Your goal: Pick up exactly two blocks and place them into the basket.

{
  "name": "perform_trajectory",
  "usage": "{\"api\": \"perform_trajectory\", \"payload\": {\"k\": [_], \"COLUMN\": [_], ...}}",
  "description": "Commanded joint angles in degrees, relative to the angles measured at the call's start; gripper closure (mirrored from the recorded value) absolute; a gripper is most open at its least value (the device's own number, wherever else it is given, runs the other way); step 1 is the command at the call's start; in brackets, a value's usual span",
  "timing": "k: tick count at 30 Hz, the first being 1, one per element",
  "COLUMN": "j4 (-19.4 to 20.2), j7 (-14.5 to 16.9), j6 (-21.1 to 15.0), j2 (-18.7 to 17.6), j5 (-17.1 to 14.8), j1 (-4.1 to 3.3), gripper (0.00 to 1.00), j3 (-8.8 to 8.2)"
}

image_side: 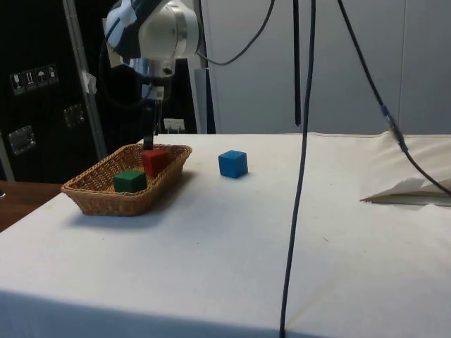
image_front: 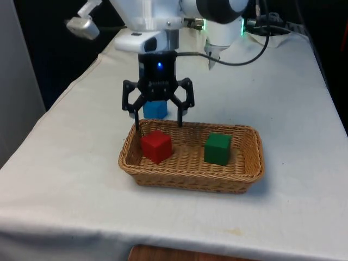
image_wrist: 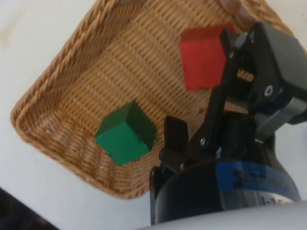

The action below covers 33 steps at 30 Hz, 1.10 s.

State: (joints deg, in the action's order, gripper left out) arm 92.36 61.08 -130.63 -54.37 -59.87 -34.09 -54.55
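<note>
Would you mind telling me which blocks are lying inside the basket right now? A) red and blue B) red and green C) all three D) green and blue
B: the red block and green block sit in the basket, while the blue block rests on the cloth outside it.

White arm [image_front: 163, 16], black end effector [image_front: 159, 117], black cable [image_front: 239, 61].

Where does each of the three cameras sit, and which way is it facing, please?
Front view: across the table toward the arm; the open gripper hangs above the basket.
Side view: from the table's side; the arm's wrist is over the basket, the blue block on the cloth.
Wrist view: looks down past the fingers into the basket.
All share the red block and green block.
</note>
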Motion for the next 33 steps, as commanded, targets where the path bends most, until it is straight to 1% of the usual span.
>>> {"api": "perform_trajectory", "payload": {"k": [1,2,3,4,11,12,13,14,15,17,18,20,21,22,23,24,25,26,27,29,30,31,32,33], "j4": [1.3,1.8,1.2,2.4,5.8,6.7,7.2,6.5,7.6,8.5,9.4,10.2,9.7,10.7,11.1,11.9,11.9,12.3,13.1,13.9,12.6,14.2,14.6,15.1], "j7": [-0.2,-0.3,0.0,-0.4,-1.0,-1.1,-1.2,-0.7,-1.3,-1.5,-1.8,-2.0,-1.7,-2.1,-2.2,-2.4,-2.4,-2.5,-2.6,-2.9,-2.5,-3.0,-3.2,-3.4], "j6": [0.1,0.1,0.0,0.2,0.3,0.3,0.3,0.1,0.3,0.3,0.2,0.0,0.1,0.0,-0.1,-0.2,-0.2,-0.2,-0.3,-0.3,0.1,-0.4,-0.5,-0.5], "j2": [1.1,1.7,1.3,2.3,6.2,7.3,7.9,7.6,8.5,9.6,10.8,11.9,11.9,12.6,13.2,14.2,14.2,14.8,15.9,17.1,16.3,17.6,18.2,19.2], "j5": [0.4,0.6,0.2,0.8,2.2,2.6,2.8,2.2,3.0,3.7,4.4,5.0,4.6,5.4,5.8,6.5,6.5,6.9,7.5,8.3,7.5,8.7,9.1,9.9], "j1": [-0.86,-1.20,-0.63,-1.60,-3.90,-4.53,-4.87,-4.13,-5.27,-5.84,-6.47,-6.93,-6.25,-7.22,-7.51,-8.02,-8.02,-8.37,-8.94,-9.57,-8.19,-9.80,-10.03,-10.54], "gripper": [0.00,0.00,0.00,0.00,0.00,0.00,0.00,0.00,0.00,0.00,0.00,0.00,0.00,0.00,0.00,0.00,0.00,0.00,0.00,0.00,0.00,0.00,0.00,0.00], "j3": [-0.69,-0.97,-0.40,-1.26,-2.81,-3.27,-3.55,-2.81,-3.84,-4.24,-4.64,-4.87,-4.18,-5.04,-5.21,-5.56,-5.56,-5.73,-6.07,-6.42,-5.39,-6.59,-6.65,-6.93]}}
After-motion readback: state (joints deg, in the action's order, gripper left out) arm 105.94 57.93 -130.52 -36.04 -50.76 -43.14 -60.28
